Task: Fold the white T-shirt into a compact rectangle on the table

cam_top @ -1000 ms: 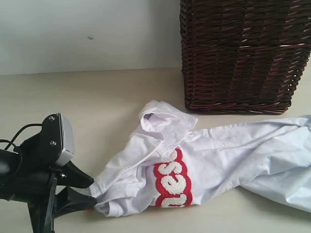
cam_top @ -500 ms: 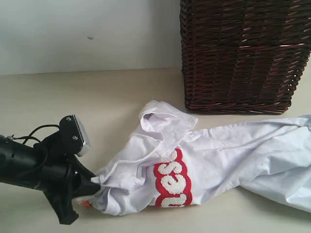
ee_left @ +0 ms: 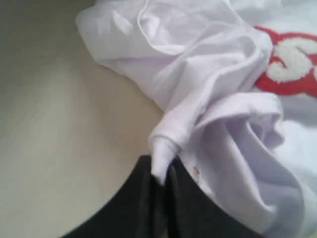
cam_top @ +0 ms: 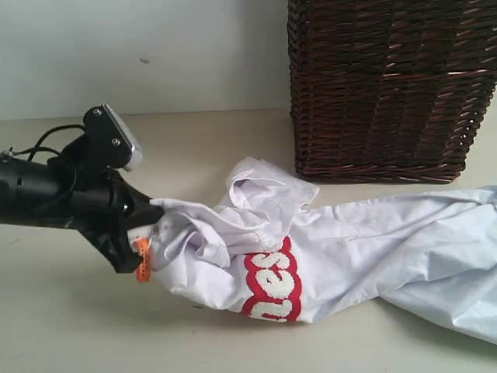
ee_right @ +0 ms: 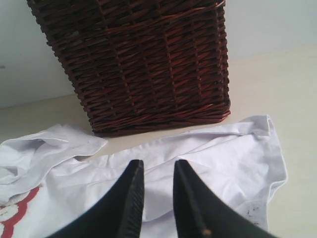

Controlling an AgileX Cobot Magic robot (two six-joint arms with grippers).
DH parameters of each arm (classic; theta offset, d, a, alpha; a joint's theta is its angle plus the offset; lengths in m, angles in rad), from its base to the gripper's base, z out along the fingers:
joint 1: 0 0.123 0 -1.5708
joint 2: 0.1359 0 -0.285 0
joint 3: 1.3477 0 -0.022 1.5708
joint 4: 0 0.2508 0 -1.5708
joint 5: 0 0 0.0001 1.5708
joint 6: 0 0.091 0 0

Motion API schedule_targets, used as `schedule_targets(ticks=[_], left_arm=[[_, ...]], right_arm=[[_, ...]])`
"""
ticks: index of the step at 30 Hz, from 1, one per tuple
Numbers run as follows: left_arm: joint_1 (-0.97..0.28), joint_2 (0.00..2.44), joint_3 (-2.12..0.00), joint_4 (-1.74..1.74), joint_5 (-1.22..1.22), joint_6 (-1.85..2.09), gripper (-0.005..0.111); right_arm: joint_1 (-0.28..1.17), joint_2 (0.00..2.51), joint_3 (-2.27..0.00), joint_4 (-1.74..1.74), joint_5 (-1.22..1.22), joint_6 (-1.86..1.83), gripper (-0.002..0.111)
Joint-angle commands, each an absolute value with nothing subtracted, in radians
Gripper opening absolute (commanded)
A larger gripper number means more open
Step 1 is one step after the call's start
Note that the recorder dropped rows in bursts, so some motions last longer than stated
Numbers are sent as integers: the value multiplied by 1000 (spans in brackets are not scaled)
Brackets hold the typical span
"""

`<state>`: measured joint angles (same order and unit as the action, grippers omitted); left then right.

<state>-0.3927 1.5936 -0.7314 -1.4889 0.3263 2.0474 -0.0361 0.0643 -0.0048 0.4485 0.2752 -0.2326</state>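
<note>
Left wrist view: pinches a bunched white T-shirt (ee_left: 218,84) fold in the left claw (ee_left: 159,167) (above the counter (ee_left: 49,148)); right claw (ee_right: 157,167) slightly spread.

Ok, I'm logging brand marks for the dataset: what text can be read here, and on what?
"es": fuzzy white letters outlined in red on the white T-shirt, turned sideways; the rest of the word is hidden in folds.
Orange tab by the left gripper: too small to read.
Wicker basket: no text.
</note>
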Motion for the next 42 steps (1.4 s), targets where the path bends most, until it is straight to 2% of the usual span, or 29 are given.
schedule_targets(ticks=[1,9,11,14,19,22,25,27,28,30,34,36,40,42], left_arm=[[-397,1678,-818,-1507,371,2009,0],[-397,1899,-997,-1508,378,1851,0],[-397,1935,-1017,-1508,378,1851,5],[-397,1964,-1035,-1508,359,1851,21],[-397,1999,-1070,-1564,334,1851,54],[-397,1962,-1070,-1591,327,1851,64],[-381,1859,-1072,-1582,333,1854,65],[-338,1745,-1044,-1460,462,1721,65],[-303,1705,-1000,-1327,608,1549,65],[-276,1694,-902,-1185,770,1390,65],[-276,1734,-679,-1193,662,1465,65],[-276,1741,-637,-1191,645,1488,65],[-276,1656,-640,-1191,969,1603,65],[-282,1597,-640,-1220,1016,1738,65]], right_arm=[[-35,66,0,450,276,-233,23],[-35,66,0,450,276,-233,23],[-35,66,0,450,276,-233,23],[-35,66,0,450,276,-233,23],[-35,66,0,450,276,-233,23],[-35,66,0,450,276,-233,23],[-35,66,0,450,276,-233,23],[-35,66,0,450,276,-233,23],[-35,66,0,450,276,-233,23],[-35,66,0,450,276,-233,23],[-35,66,0,450,276,-233,23],[-35,66,0,450,276,-233,23],[-35,66,0,450,276,-233,23],[-35,66,0,450,276,-233,23]])
